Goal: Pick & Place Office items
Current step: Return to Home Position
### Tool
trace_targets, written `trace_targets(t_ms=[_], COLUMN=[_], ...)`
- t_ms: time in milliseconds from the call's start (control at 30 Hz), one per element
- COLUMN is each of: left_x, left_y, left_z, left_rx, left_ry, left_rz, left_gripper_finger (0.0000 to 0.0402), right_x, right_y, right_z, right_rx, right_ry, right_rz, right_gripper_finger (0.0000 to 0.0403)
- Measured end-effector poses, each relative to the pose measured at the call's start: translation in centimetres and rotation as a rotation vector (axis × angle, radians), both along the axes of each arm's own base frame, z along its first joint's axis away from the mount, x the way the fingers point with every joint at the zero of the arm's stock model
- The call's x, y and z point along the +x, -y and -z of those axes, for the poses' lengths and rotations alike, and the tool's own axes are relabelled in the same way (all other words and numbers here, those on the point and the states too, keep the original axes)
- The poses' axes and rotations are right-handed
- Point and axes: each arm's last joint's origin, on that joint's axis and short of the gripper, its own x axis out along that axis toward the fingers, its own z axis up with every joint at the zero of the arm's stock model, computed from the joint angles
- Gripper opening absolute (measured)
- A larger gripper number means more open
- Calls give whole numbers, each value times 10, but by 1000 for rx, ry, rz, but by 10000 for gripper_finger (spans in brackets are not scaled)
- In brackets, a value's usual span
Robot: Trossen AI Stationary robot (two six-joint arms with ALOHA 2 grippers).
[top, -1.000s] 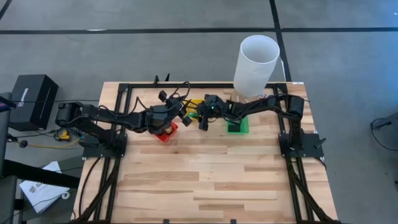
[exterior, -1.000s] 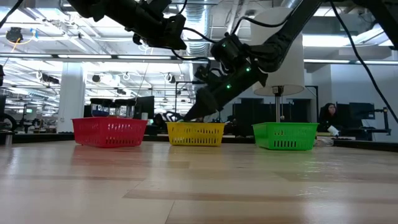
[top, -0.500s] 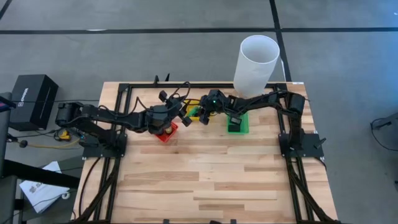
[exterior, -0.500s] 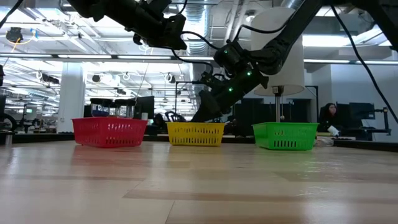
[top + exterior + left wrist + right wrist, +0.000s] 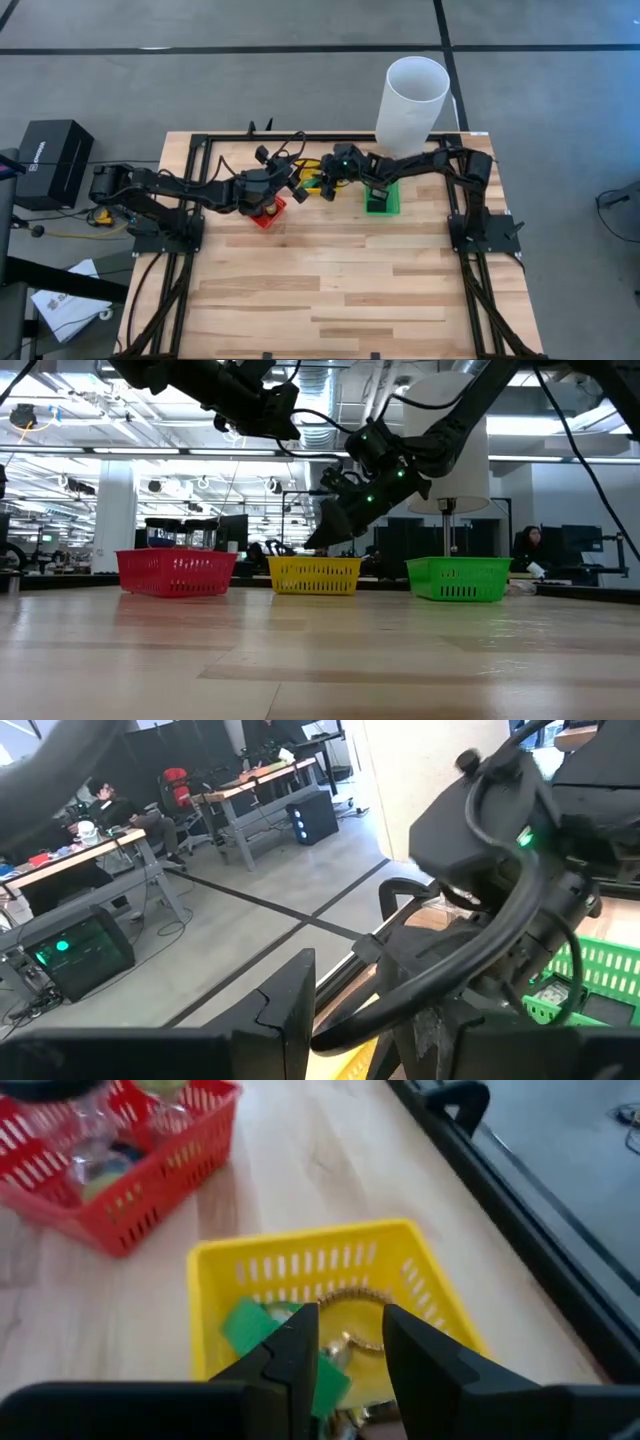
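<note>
Three small bins stand in a row near the far edge: red, yellow and green. My right gripper hovers just above the yellow bin, slanting down, open, with nothing between its fingers. On that bin's floor lie green pieces and a thin gold-coloured ring. The red bin holds several pale and green items. My left gripper hangs high beside the red bin, pointing toward the right arm, its fingers apart and empty.
A tall white cylinder stands at the far right, behind the green bin. A black frame runs along the table's far edge and sides. Bare wood fills the near half of the table.
My right gripper has drawn back a little toward the table's far edge and risen slightly, so its fingertips now stand above the yellow bin's rim instead of reaching into it.
</note>
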Motion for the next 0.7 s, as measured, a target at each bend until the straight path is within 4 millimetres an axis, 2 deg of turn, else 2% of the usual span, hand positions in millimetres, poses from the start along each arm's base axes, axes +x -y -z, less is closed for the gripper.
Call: trace_targets(t_ms=[233,333,533,700], left_x=[0,0,0,-6], left_y=[0,0,2,10], left_z=[0,0,0,-9], left_rx=[0,-1,0,13], left_ry=[-1,-1,-2,9], left_rz=[1,6,10,-1], left_gripper_finger=[111,111,111,111], right_x=[-2,-5,-28,-54], right_y=[-11,-16,-26,-32], right_z=[-15,-29,-64,-92], right_rx=[-9,-37,-34,-54], right_ry=[-16,-18,-88,-135], right_rz=[-10,-28,-47,11], right_gripper_finger=[97,81,12,10])
